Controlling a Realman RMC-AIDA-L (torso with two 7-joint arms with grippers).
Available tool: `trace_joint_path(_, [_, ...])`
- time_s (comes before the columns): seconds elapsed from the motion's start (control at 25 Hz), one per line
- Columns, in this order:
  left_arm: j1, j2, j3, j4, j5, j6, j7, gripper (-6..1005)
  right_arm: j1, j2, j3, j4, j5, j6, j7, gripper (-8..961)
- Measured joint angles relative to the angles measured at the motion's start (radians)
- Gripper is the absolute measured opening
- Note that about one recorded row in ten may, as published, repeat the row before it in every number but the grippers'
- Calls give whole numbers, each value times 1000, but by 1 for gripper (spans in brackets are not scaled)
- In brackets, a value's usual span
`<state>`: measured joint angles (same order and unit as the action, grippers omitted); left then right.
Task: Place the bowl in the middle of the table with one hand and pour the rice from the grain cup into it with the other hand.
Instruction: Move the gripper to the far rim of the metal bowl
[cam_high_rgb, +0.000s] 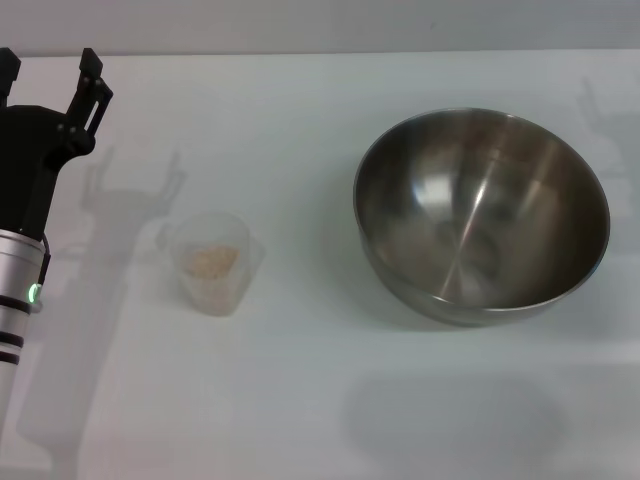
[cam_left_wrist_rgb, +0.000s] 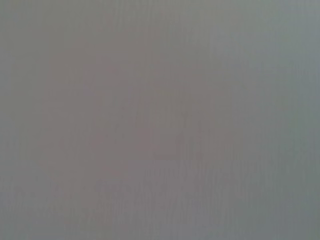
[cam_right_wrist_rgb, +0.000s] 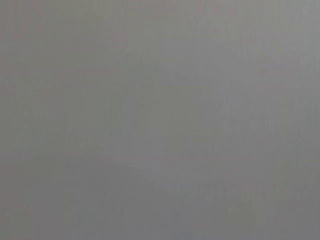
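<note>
Left gripper (cam_high_rgb: 48, 72) cut by frame edge; wrist views blank (plain grey).

Bowl (cam_high_rgb: 481, 215): polished steel, glossy and reflective inside, with faint brushed streaks. Cup (cam_high_rgb: 212, 262): clear, translucent plastic, smooth-walled. Rice (cam_high_rgb: 212, 260) inside it: matt, granular, off-white to beige. Table (cam_high_rgb: 300, 380): white, smooth, with a dull satin finish. Left gripper (cam_high_rgb: 50, 75): matt black fingers, on an arm of black casing and silvery metal.
</note>
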<state>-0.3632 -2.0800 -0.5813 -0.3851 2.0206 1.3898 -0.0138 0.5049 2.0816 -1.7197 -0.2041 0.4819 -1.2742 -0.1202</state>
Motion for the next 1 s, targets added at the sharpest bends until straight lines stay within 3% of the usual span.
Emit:
trace_joint_path(0.76, [-5,0,-2,2,-1,-6,0,869,5,-2,-1,-3,0,-90,-330,757])
trace_joint_path(1.0, [-8,0,-6,1,-2,-8,0,869,-2,1,1,-79,5,-69,-434,757])
